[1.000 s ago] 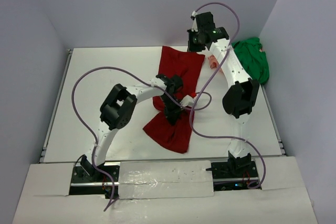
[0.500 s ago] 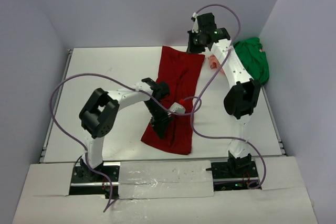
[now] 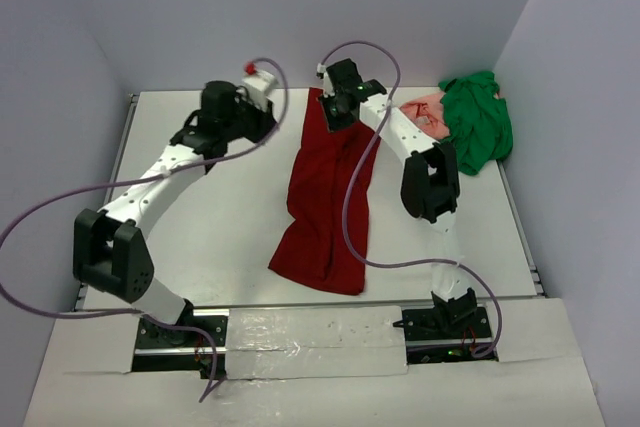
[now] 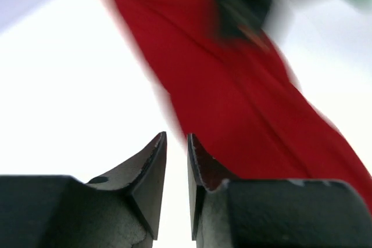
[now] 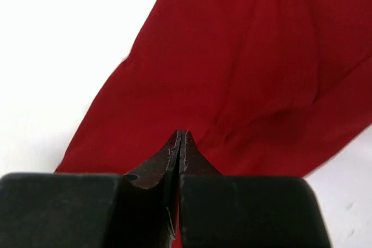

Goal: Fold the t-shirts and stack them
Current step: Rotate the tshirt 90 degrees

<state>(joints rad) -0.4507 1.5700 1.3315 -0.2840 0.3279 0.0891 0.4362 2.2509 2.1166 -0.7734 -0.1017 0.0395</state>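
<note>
**Maroon t-shirt stretched out mid-table, the right gripper over its far end and the left gripper to the left of it**

We see the maroon t-shirt (image 3: 325, 197) lying as a long, narrow strip down the middle of the table (image 3: 220, 217), running from the far edge to near the front edge. The right gripper (image 5: 179, 135) sits at its far end with the fingers pressed fully together. Creases in the cloth run toward the tips, but we cannot tell whether any fabric is pinched. The left gripper (image 4: 176, 139) hovers over bare table just left of that far end. Its fingers are a narrow slit apart and hold nothing. The green t-shirt (image 3: 478, 122) is bunched in the far right corner, with the pink t-shirt (image 3: 428, 110) touching its left side.
</note>
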